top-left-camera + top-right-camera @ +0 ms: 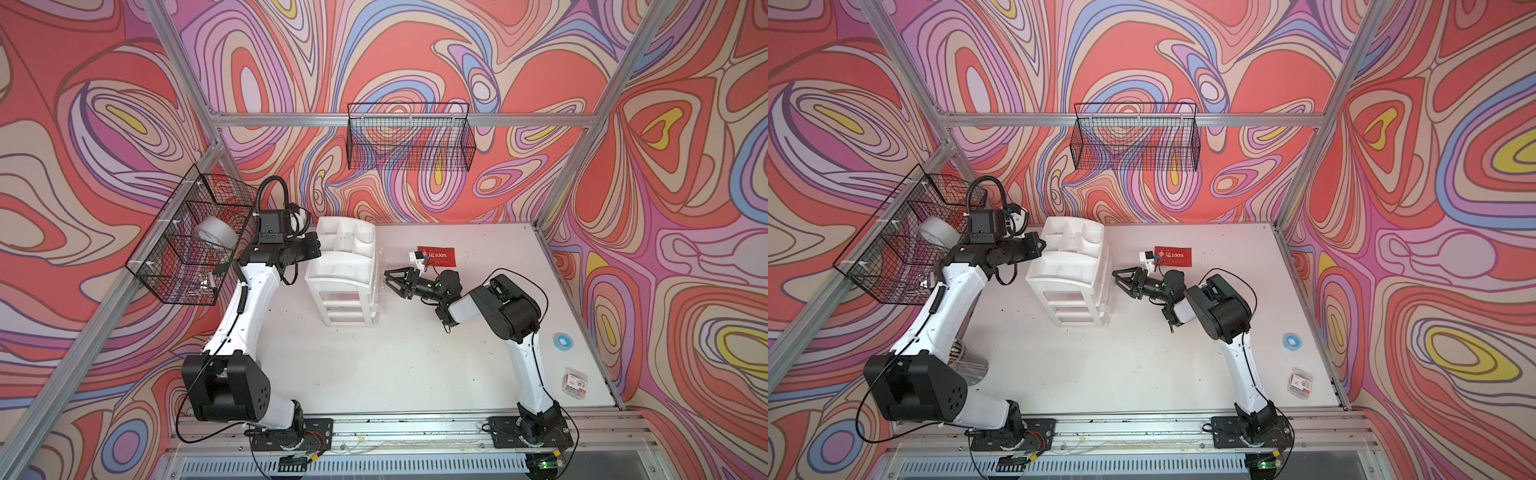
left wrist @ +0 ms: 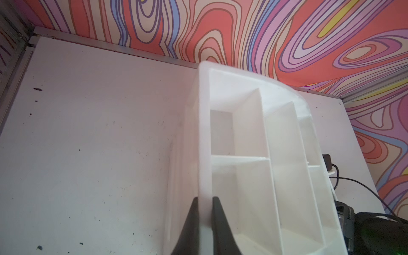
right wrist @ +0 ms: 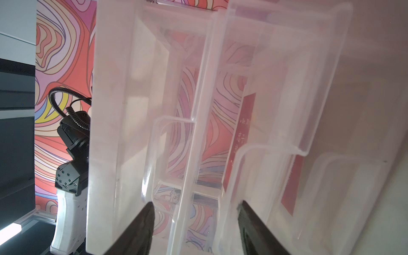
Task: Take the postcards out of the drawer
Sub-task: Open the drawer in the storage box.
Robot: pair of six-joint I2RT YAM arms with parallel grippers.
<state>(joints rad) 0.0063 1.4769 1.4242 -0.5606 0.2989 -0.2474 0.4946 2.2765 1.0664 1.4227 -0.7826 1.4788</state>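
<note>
Now | our left tool [image 2: 204, 199] pinches the organizer [image 1: 345, 266] | our right tool [image 3: 195, 205] is wide at the drawer [image 3: 276, 66] | postcards [image 3: 247, 136] behind its clear front

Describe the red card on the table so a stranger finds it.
Find the white organizer in the middle. Just right of it, toward the back wall, lies the card: the only flat red rectangle with white lettering on the tabletop.

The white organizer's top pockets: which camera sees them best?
The left wrist view: the organizer fills it, pockets close up. Both top views show them small and far. The right wrist view shows only clear drawers.
</note>
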